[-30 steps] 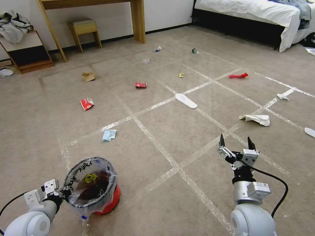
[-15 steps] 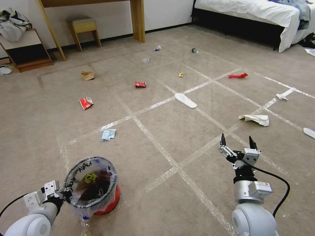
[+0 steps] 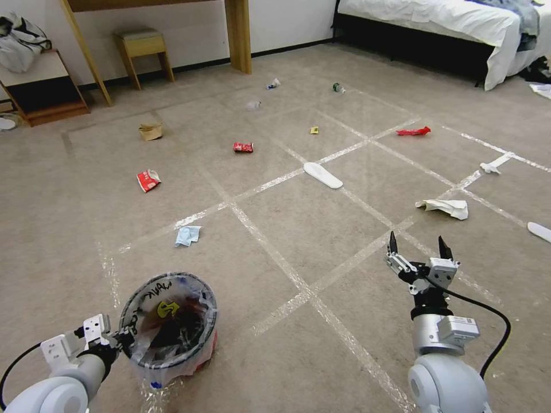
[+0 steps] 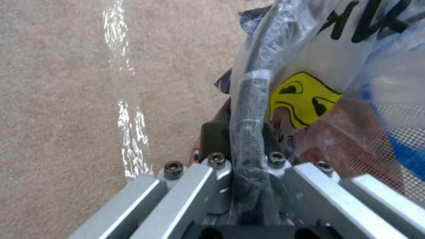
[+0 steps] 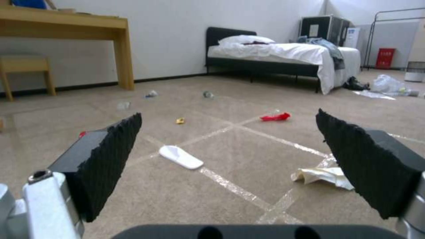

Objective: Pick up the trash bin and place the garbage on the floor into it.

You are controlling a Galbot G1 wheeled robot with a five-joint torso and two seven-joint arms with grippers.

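The trash bin (image 3: 169, 327), red with a crinkled clear bag and black writing at the rim, is at the lower left of the head view. My left gripper (image 3: 117, 339) is shut on the bin's rim (image 4: 248, 146). Whether the bin touches the floor (image 3: 298, 229) I cannot tell. My right gripper (image 3: 418, 245) hangs open over the carpet, fingers wide apart (image 5: 228, 119). Garbage lies scattered: a blue mask (image 3: 188, 235), a red wrapper (image 3: 148, 180), a crushed red can (image 3: 243, 147), white paper (image 3: 445, 207) ahead of the right gripper, and another red wrapper (image 3: 414, 131).
A white slipper (image 3: 323, 175) lies mid-floor, another (image 3: 539, 230) at the right edge. Farther off lie a brown paper bag (image 3: 150, 131), a yellow wrapper (image 3: 314, 130) and a bottle (image 3: 338, 88). A bed (image 3: 447, 23), desk leg (image 3: 238, 34) and stool (image 3: 140, 49) line the back.
The whole picture has shifted slightly, so the camera moved. The bin in my left gripper has shifted a little right, with less of its red side showing. The right gripper stays open.
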